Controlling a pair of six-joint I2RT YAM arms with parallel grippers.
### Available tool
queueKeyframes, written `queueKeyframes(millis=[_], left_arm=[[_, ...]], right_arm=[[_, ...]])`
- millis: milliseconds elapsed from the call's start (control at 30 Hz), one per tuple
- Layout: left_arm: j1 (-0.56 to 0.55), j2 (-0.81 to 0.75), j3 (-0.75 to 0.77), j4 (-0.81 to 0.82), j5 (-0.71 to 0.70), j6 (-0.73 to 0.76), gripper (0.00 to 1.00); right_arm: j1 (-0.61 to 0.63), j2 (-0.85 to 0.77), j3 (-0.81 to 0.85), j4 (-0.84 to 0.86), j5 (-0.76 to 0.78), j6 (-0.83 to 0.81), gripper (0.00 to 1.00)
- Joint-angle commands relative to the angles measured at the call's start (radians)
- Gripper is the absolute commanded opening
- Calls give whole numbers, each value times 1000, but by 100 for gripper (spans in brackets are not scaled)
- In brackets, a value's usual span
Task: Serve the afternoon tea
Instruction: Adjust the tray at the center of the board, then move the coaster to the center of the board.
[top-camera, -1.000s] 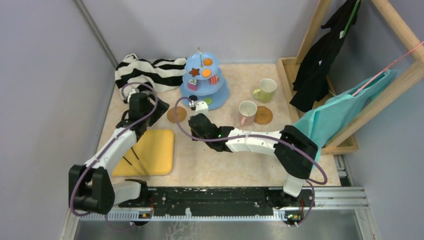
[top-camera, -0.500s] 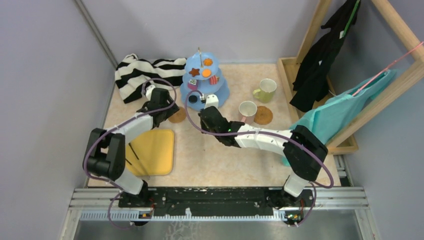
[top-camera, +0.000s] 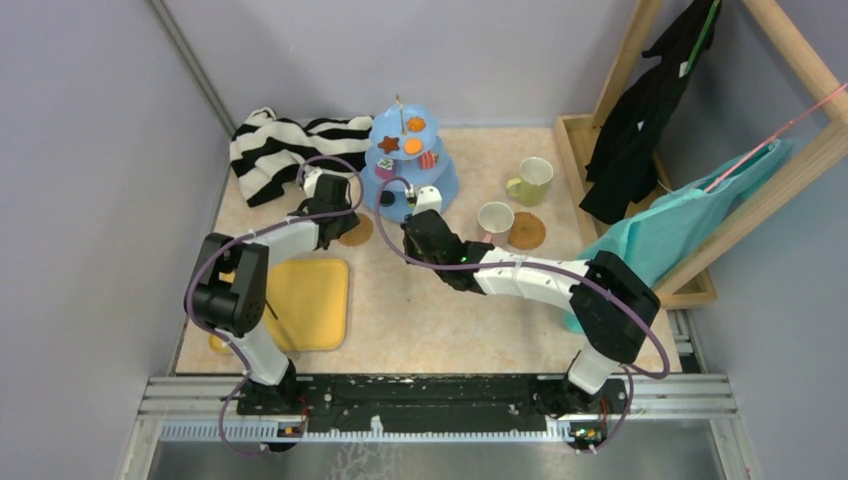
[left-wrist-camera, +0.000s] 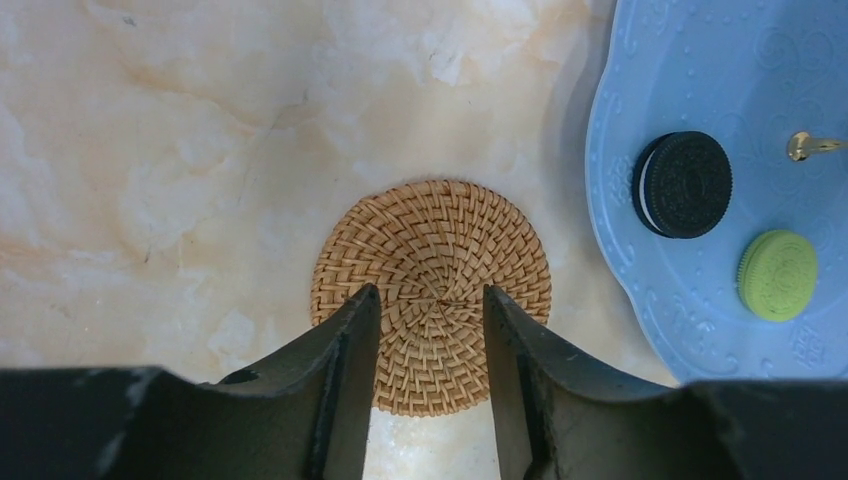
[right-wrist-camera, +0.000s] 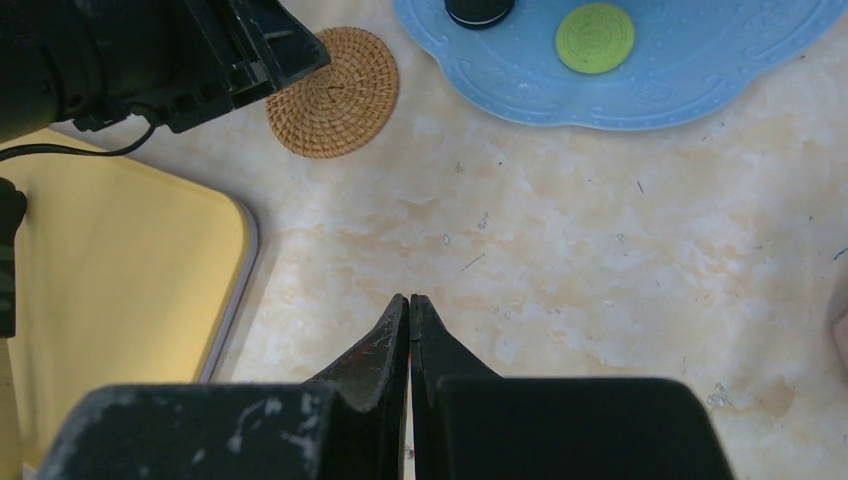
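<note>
Coaster (left-wrist-camera: 430, 230) beside the blue stand (left-wrist-camera: 700, 80) lies flat under the left tool (left-wrist-camera: 430, 292), fingers parted, and may slip free as they close; right tool (right-wrist-camera: 409, 298) is pinched together.

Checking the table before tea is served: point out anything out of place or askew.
Both cups sit off the coasters: the white pink-handled cup stands beside one round woven cork coaster, the yellow-green cup on bare table. The black-and-white striped cloth lies crumpled at the back.
</note>
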Motion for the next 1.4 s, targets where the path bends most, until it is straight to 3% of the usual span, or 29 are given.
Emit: queueKeyframes(millis=[0, 267, 933, 1367], left_arm=[[-11, 31, 35, 34, -23, 28, 46], [-31, 94, 46, -25, -38, 10, 38], [-163, 15, -107, -84, -69, -106, 38], [-323, -9, -120, -109, -90, -138, 38]], right_arm=[[-12, -54, 1, 65, -10, -10, 0], [-16, -79, 3, 45, -9, -13, 0], [-16, -189, -44, -22, 63, -11, 1], [-57, -317, -75, -134, 181, -8, 3]])
